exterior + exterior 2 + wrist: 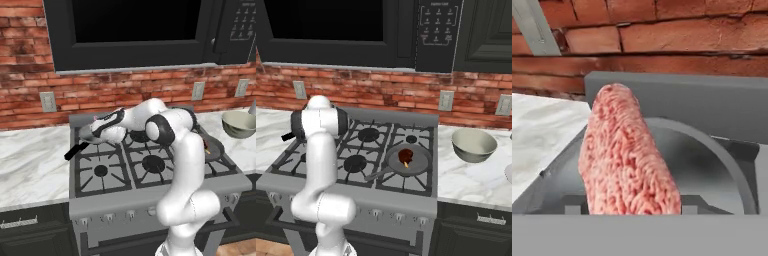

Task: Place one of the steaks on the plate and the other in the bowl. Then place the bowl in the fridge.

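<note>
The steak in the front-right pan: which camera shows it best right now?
The right base view: the steak lies unobstructed inside the front-right pan on the stove. In the left base view the arm covers most of that pan, so only an edge of this steak and its bone can be made out. The hand view faces another steak, close up.

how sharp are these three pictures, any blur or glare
Hand view: the steak sits very close, soft and grainy, the pan rim behind it smooth. Left base view: flat even light, no glare, faint shadow under the arm on the stove. Right base view: crisp enough, the bowl evenly lit.
</note>
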